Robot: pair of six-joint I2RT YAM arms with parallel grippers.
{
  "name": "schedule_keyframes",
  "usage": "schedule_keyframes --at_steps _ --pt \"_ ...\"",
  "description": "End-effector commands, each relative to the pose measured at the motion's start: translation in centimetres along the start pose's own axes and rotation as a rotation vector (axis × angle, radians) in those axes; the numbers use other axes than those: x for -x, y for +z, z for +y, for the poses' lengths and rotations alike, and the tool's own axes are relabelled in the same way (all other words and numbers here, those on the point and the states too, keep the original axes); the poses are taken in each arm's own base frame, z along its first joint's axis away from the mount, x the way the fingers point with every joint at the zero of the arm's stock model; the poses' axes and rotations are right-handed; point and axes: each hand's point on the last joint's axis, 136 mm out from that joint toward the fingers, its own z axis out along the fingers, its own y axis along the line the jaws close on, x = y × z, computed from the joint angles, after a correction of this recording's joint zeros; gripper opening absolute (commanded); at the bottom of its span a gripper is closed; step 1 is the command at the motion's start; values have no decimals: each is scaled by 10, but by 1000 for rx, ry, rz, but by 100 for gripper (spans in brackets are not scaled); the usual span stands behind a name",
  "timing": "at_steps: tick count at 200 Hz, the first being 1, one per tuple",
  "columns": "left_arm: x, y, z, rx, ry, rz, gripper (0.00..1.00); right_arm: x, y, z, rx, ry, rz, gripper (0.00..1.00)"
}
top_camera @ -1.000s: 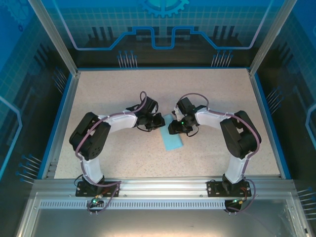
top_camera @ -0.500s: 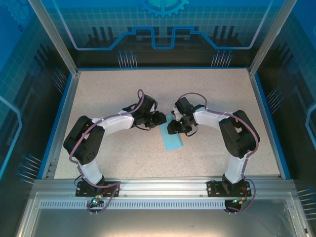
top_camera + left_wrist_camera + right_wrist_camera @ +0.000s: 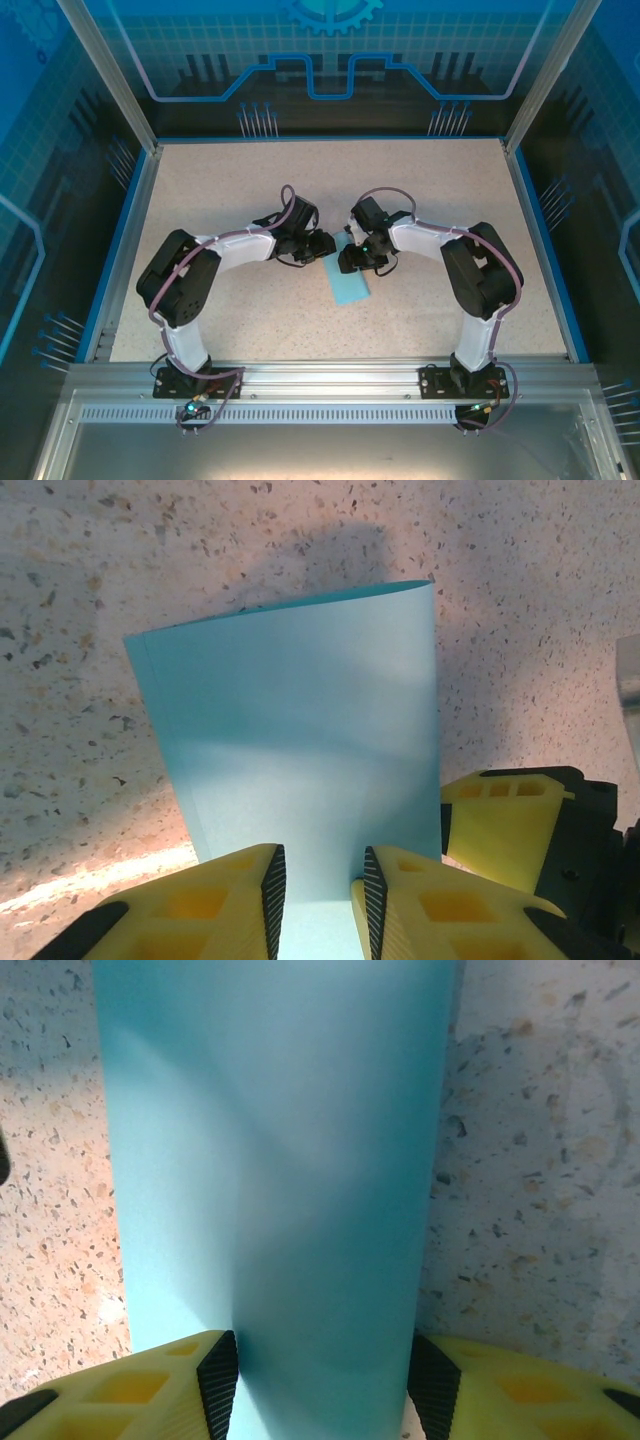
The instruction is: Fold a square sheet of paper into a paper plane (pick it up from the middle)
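Early on, it seems: the square sheet of paper [image 3: 348, 283] lies mid bench [image 3: 250, 190], folded once, nose and wings undone. The left pincer [image 3: 320, 868] straddles its far end, slightly parted; whether the right pincer [image 3: 322, 1362] clamps it, I cannot tell

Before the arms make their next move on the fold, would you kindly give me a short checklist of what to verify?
1. The sheet of paper is folded into a narrow strip on the table: ok.
2. The left gripper is over the sheet's edge, jaws apart: ok.
3. The right gripper has one pad over the sheet's middle, the other at a side edge: ok.
4. The right gripper's hold on the sheet: cannot tell.
5. Clearance between the two grippers: cannot tell; they sit very close.
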Motion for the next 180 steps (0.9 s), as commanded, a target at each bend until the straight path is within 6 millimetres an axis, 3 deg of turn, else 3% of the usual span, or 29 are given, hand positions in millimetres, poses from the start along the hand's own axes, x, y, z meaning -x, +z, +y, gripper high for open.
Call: schedule_keyframes --at_steps 1,180 --pt "0 5 0 9 -5 -6 31 -20 26 -15 -66 -23 84 54" --pt "-4 17 7 27 -13 32 21 -20 37 -16 -69 -52 106 55"
